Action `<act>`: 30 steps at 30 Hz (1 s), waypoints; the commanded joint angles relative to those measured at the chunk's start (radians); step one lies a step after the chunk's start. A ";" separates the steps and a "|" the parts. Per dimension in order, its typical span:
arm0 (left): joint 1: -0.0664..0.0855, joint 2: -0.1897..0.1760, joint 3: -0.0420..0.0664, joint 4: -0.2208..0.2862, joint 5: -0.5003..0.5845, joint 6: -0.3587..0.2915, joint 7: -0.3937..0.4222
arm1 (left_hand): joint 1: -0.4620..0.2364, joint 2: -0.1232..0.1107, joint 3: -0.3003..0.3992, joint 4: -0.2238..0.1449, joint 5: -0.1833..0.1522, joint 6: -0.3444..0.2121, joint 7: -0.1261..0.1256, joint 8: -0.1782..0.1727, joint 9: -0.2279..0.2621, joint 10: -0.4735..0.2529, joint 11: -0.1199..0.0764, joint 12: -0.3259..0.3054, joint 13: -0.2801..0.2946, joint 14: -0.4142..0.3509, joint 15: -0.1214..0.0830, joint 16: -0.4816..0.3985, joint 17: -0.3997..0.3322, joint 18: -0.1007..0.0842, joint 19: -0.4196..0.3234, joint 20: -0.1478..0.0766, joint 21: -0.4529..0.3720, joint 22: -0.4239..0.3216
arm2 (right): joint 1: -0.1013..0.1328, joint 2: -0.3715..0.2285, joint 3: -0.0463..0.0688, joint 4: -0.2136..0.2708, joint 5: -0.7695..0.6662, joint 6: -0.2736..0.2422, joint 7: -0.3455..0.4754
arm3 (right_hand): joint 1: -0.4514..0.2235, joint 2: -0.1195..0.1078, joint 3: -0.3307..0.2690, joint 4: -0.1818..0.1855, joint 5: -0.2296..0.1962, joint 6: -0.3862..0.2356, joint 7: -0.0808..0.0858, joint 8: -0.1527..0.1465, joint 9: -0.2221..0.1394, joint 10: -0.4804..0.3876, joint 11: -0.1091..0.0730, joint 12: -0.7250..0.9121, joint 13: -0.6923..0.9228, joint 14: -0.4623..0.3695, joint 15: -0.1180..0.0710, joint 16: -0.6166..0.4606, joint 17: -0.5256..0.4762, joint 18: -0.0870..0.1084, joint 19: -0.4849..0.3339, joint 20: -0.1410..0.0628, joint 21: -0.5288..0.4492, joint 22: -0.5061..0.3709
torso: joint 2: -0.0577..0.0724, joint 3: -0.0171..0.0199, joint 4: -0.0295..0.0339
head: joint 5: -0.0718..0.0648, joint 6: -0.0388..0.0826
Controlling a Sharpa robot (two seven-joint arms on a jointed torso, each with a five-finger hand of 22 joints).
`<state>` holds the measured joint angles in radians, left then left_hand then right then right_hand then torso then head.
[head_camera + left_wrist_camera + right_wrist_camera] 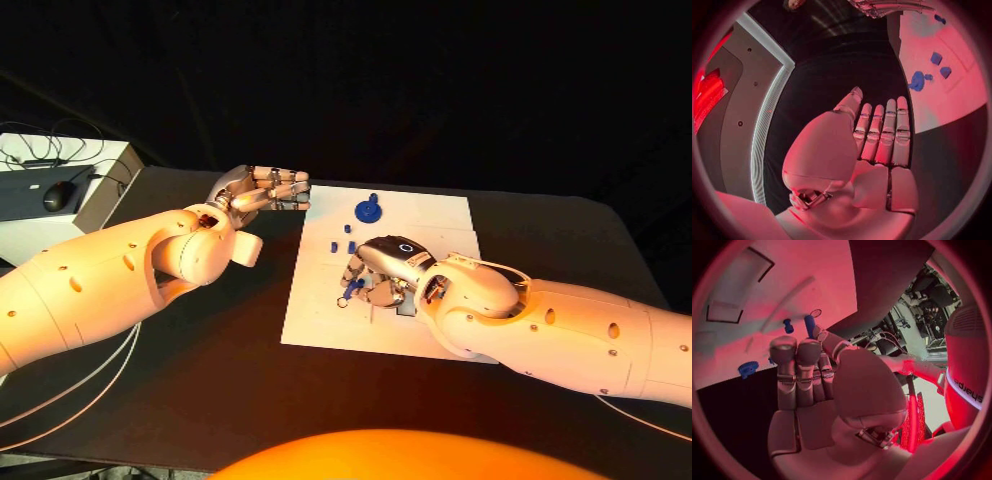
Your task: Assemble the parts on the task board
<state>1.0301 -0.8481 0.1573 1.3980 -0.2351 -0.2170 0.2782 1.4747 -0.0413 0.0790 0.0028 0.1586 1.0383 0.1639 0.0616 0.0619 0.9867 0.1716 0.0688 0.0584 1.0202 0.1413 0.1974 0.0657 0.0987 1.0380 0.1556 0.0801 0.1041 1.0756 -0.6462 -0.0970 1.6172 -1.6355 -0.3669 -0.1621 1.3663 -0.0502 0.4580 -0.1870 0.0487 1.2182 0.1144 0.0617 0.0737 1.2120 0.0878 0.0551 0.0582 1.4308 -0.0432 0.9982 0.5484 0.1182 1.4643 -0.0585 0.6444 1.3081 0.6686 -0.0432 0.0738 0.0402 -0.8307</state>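
White task board (433, 215): one blue gear (369, 212), three small blue pegs (343, 245).

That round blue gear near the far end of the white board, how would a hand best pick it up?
Probably from straight above, fingers closing on opposite sides of the rim. The blue gear appears to lie flat on the task board, with a small knob sticking up, and bare board all round it. The left hand hovers open just beside that end, nearest to it; the right hand is busy over the smaller parts.
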 commanded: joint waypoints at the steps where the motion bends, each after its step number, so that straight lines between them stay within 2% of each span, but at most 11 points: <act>1: 0.000 0.001 0.001 0.003 -0.002 0.015 0.005 | -0.003 -0.008 0.002 0.002 0.002 0.004 -0.002 0.001 0.000 -0.002 -0.001 0.000 0.001 -0.006 0.000 0.006 0.001 -0.012 -0.007 0.001 0.005 0.000 | -0.003 0.003 0.000 0.000 -0.012 0.012 0.013 | 0.019 0.031 0.005 0.000 0.003 0.005 0.003 0.003 0.002 0.105 -0.044 0.006 0.005 0.000 -0.006 0.002 -0.001 0.012 0.025 -0.006 -0.006 0.078 | 0.000 0.0002 -0.0007 | 0.002 -0.002; 12: 0.000 0.002 0.001 0.001 -0.002 0.015 0.004 | -0.003 -0.008 0.002 0.002 0.002 0.004 -0.002 0.001 0.000 -0.002 -0.001 0.000 0.001 -0.006 0.000 0.006 0.001 -0.012 -0.007 0.001 0.005 0.000 | -0.009 0.006 -0.001 0.006 -0.015 0.023 0.019 | 0.018 0.032 0.006 -0.003 0.004 0.005 0.003 0.003 0.002 0.105 -0.044 0.006 0.005 0.000 -0.006 0.002 -0.002 0.012 0.025 -0.006 -0.006 0.078 | 0.000 0.0005 -0.0008 | 0.002 -0.008; 30: 0.000 0.002 0.001 0.001 -0.002 0.017 0.002 | -0.002 -0.008 0.001 0.001 0.002 0.004 -0.002 0.002 0.000 -0.003 -0.001 -0.001 0.000 -0.007 0.000 0.005 0.001 -0.011 -0.007 0.002 0.005 0.000 | -0.014 0.018 -0.002 -0.003 -0.033 0.023 0.019 | 0.017 0.033 0.005 -0.005 0.003 0.004 0.003 0.003 0.002 0.104 -0.044 0.006 0.004 0.000 -0.006 0.002 -0.003 0.012 0.025 -0.006 -0.005 0.078 | 0.000 0.0003 -0.0007 | 0.002 -0.010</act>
<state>1.0301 -0.8475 0.1573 1.3969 -0.2351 -0.2160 0.2760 1.4748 -0.0413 0.0789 0.0028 0.1586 1.0383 0.1639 0.0616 0.0619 0.9867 0.1716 0.0688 0.0584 1.0202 0.1412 0.1974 0.0657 0.0987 1.0380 0.1556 0.0801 0.1041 1.0631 -0.6307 -0.0984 1.6160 -1.6489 -0.3557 -0.1525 1.3619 -0.0457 0.4584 -0.1922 0.0476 1.2182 0.1144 0.0617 0.0745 1.2120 0.0878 0.0551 0.0582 1.4308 -0.0432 0.9982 0.5471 0.1159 1.4661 -0.0603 0.6444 1.3076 0.6684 -0.0429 0.0735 0.0412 -0.8400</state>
